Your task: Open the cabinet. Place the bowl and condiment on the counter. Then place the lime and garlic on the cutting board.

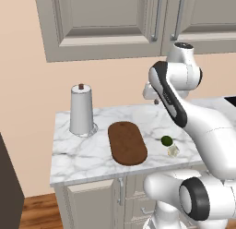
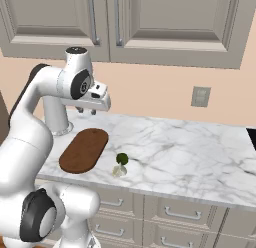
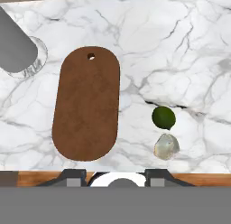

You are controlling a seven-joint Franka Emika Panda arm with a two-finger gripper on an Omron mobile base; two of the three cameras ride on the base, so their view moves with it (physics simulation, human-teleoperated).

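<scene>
The white arm's gripper [image 2: 86, 112] hangs in the air above the back of the counter [image 2: 190, 147], pointing down, and holds nothing; its two short dark fingers [image 2: 93, 112] show in the right base view, and the hand view shows them standing wide apart. Looking straight down from the hand, the cutting board [image 3: 86, 102] lies flat on the white marble, its long axis running toward and away from the wall, with a small hanging hole at the end nearest the wall. Right of the board and apart from it, the dark green lime [image 3: 163, 117] sits on the marble, and the off-white garlic [image 3: 166, 146] lies just beside it, toward the counter's front edge. The board's top is bare. A tall white paper-towel roll [image 1: 81, 111] stands upright on a round base near the counter's back left corner, left of the board. The base views add what the hand view misses: the grey-beige cabinet [image 1: 110, 20] on the wall above, both doors closed, its two long grey bar handles [image 2: 93, 18] hanging vertical side by side. The right base view alone shows a wall outlet [image 2: 200, 96] above the marble. No writing or label can be read anywhere
</scene>
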